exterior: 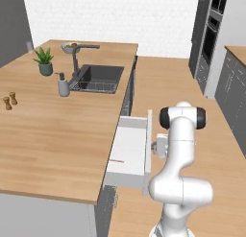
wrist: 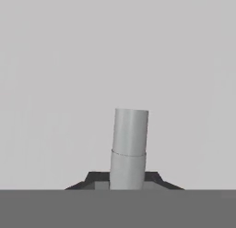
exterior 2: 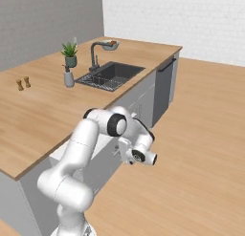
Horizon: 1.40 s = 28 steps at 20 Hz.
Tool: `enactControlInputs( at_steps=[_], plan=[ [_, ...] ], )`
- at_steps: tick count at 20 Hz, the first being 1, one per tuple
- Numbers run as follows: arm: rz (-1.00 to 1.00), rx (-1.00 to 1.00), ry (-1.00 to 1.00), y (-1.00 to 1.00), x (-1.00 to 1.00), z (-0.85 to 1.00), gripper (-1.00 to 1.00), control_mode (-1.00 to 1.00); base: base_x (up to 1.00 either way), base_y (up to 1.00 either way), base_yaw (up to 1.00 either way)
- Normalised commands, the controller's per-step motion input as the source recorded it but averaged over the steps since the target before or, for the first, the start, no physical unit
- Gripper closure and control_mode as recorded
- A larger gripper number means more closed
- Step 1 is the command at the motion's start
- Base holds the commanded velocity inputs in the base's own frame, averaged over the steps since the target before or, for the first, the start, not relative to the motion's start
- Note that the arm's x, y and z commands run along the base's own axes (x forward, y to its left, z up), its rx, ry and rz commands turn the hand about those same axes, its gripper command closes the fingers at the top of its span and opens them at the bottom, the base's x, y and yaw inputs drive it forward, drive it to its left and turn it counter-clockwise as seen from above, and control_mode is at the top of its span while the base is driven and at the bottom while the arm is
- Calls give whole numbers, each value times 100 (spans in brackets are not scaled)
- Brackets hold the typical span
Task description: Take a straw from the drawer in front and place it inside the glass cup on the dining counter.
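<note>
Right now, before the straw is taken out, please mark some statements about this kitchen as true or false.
1. The drawer stands open. True.
2. A potted plant stands on the dining counter near the sink. True.
3. The straw lies on the dining counter. False: it lies inside the drawer.
4. The gripper holds the straw. False: it is closed around the grey drawer handle.

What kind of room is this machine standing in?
A kitchen, though computer-drawn: there is a sink with a tap set in a long wooden counter, and built-in ovens against the far wall.
</note>
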Motion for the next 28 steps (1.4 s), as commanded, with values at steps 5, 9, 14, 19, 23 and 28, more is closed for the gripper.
enactControlInputs(
  at_steps=[5, 9, 14, 19, 23, 28],
  plan=[
    [-6, 0, 17, -100, 0, 11, 100, -100, 0, 0, 0],
    [-4, 0, 16, -100, -1, 1, -100, -100, 0, 0, 0],
    [-3, -4, 18, -100, 0, -15, -100, -100, 0, 0, 0],
    [-5, -6, 11, -98, 0, 4, -100, -100, 0, 0, 0],
    [-3, -14, 3, -39, -11, 68, -100, -100, 0, 0, 0],
    [0, -21, -8, 24, -45, 100, -100, -100, 0, 0, 0]
  ],
)
